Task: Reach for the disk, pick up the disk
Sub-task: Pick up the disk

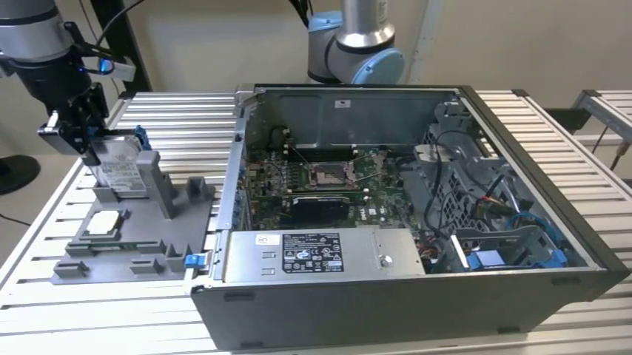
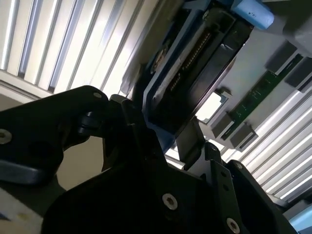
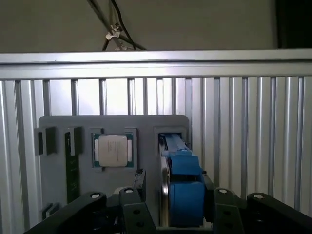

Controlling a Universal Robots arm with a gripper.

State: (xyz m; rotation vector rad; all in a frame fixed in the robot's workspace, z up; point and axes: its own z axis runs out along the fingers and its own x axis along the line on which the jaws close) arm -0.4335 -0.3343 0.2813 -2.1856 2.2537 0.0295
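Its lower end hidden in the grey holder [image 1: 148, 222] near the worktop's [image 1: 553, 118] edge at the exterior view's left, the disk [image 1: 120, 171] stands upright, the arm [image 1: 40, 37] pointing straight down, fingers [image 3: 139, 187] open around its top.

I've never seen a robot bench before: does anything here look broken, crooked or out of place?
Nothing looks damaged or spilled. The computer case lies open with its cables exposed, and the disk stands on edge in its grey holder, with the gripper at it.
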